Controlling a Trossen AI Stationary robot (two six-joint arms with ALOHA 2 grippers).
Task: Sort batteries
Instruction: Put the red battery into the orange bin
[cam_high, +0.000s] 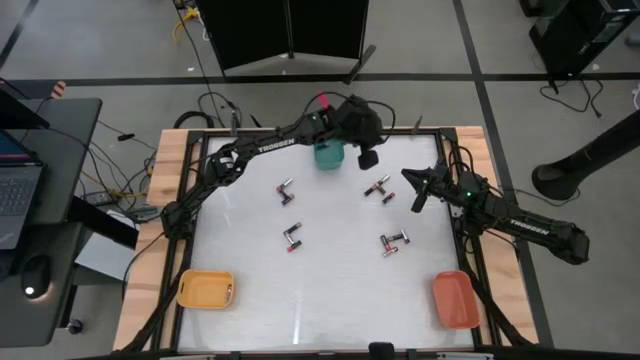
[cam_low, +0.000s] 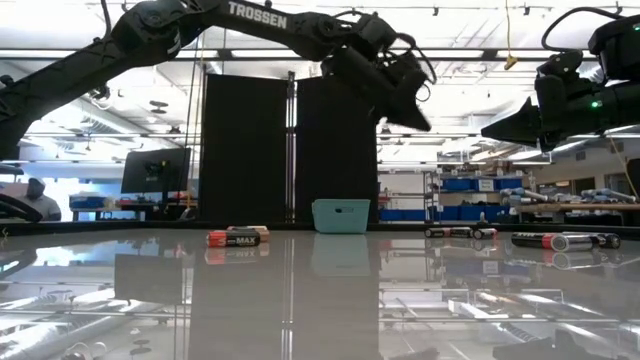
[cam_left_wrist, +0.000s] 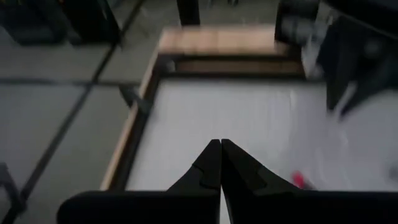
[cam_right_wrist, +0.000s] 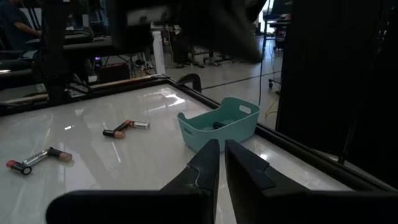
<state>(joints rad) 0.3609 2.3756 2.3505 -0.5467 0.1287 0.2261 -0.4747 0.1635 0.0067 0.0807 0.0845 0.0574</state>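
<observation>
Small batteries lie in loose groups on the white table: one group (cam_high: 285, 190) far left of centre, one (cam_high: 292, 238) nearer, one (cam_high: 378, 188) far right of centre, one (cam_high: 394, 241) nearer. Another battery (cam_high: 230, 290) lies in the yellow tray (cam_high: 200, 290). A dark one (cam_right_wrist: 219, 125) lies in the teal bin (cam_high: 328, 153) at the far edge. My left gripper (cam_high: 368, 158) hangs shut and holding nothing above the table, just right of the bin. My right gripper (cam_high: 415, 198) waits at the right, level, fingers together, also holding nothing.
An orange tray (cam_high: 455, 298) sits at the near right corner, the yellow one at the near left. A wooden frame (cam_high: 165, 190) borders the table. The near middle of the table is bare. A person (cam_low: 38, 200) sits in the room beyond the table.
</observation>
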